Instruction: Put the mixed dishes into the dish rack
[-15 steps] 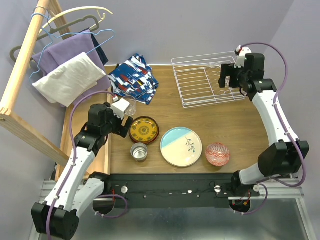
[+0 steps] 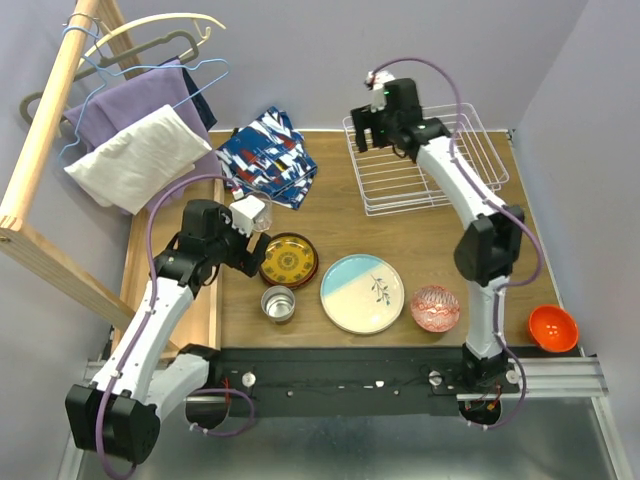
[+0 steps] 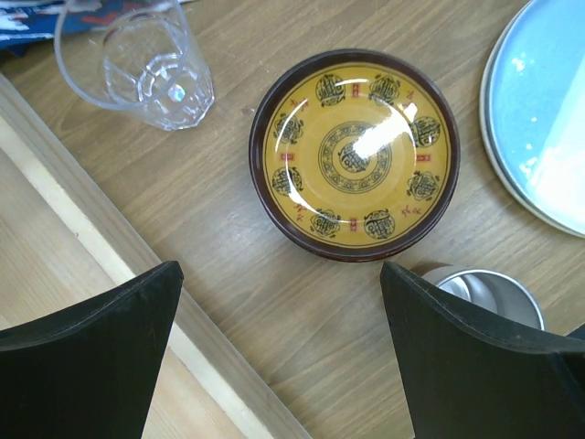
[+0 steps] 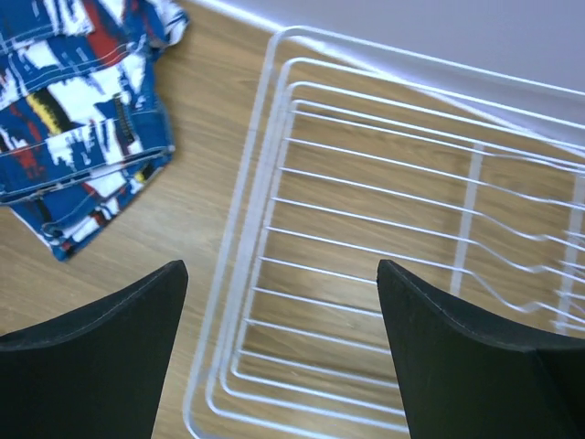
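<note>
The white wire dish rack (image 2: 400,205) stands empty at the back right of the table. My right gripper (image 2: 365,135) hovers open over its left end, seen from the wrist (image 4: 281,265) above the rack's wires (image 4: 366,183). My left gripper (image 2: 250,238) is open and empty just left of the dark red-yellow plate (image 2: 288,260) (image 3: 355,155). In the left wrist view the clear glass (image 3: 137,55) stands upright beyond the plate. Along the front lie the steel cup (image 2: 278,303), the pale blue-cream plate (image 2: 362,293) and the red-patterned bowl (image 2: 435,307). An orange-red bowl (image 2: 553,328) sits at the far right.
A blue-red-white patterned cloth (image 2: 268,158) (image 4: 82,119) lies left of the rack. Clothes and hangers (image 2: 130,140) hang from a wooden rail on the left. A wooden ledge (image 3: 91,302) runs along the table's left edge under my left fingers.
My right arm has swung from the rack's right end to its left end, uncovering the orange-red bowl at the far right. The left arm has barely shifted.
</note>
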Motion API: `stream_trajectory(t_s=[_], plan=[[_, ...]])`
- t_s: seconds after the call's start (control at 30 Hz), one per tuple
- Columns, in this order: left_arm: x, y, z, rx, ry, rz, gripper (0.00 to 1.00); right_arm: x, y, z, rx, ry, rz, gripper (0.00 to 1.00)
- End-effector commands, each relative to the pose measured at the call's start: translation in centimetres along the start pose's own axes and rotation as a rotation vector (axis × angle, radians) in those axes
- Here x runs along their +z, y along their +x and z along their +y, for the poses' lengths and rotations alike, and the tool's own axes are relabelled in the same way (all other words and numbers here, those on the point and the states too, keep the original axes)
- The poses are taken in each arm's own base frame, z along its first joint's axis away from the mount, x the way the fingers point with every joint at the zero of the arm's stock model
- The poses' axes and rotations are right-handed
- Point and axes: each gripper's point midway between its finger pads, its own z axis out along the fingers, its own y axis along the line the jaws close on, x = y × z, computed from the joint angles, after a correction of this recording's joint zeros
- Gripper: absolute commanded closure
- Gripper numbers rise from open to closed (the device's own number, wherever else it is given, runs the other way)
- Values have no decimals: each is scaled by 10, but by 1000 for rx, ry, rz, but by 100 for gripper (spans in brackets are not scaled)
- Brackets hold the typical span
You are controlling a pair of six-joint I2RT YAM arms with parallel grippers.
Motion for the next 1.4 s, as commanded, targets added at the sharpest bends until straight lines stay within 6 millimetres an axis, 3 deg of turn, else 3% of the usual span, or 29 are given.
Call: stream_trajectory(t_s=[0.0,0.2,0.4,0.5,0.53,0.67,0.7,0.73,0.77,0.83,0.97,1.0,1.03,1.1,1.13,1.17,1.23,1.27,1.33,1.37], plan=[[-18,-11,-6,-10,22,-39,1,35,27,23,12,52,98,10],[-23,-5,-5,-72,23,-47,1,65,54,43,-13,42,144,13],[-27,-7,-1,-136,21,-68,1,81,80,51,-27,41,200,27],[-30,-4,3,-128,-2,-65,1,82,93,57,-44,26,231,51],[-30,-3,3,-124,-4,-63,1,81,93,57,-50,29,234,63],[-32,0,3,-90,-9,-63,1,69,97,61,-81,20,248,73],[-32,0,3,-83,-8,-66,1,67,105,61,-92,18,271,76],[-32,0,3,-78,-5,-69,1,64,109,60,-110,18,282,85],[-32,0,2,-71,-3,-74,1,56,104,57,-114,23,276,89],[-32,-1,0,-59,8,-81,1,45,117,54,-141,24,314,99],[-31,-2,-2,-19,30,-86,1,6,131,48,-190,13,372,99],[-30,-2,-3,-10,35,-86,1,-10,124,46,-200,7,366,99],[-30,-2,-3,7,39,-90,1,-23,146,44,-239,-15,444,99],[-27,-1,-3,19,44,-94,1,-44,160,42,-282,-46,500,99],[-26,-1,-3,25,45,-98,1,-60,157,42,-337,-88,498,99],[-24,-1,-3,28,46,-103,1,-76,185,41,-377,-122,590,99],[-22,-2,-3,27,53,-111,1,-100,192,38,-465,-180,599,99],[-21,-5,-5,24,62,-121,1,-110,219,36,-504,-210,657,99],[-19,-6,-7,14,74,-125,1,-123,230,32,-615,-267,649,99],[-18,-7,-8,10,84,-129,1,-132,221,30,-653,-270,589,99]])
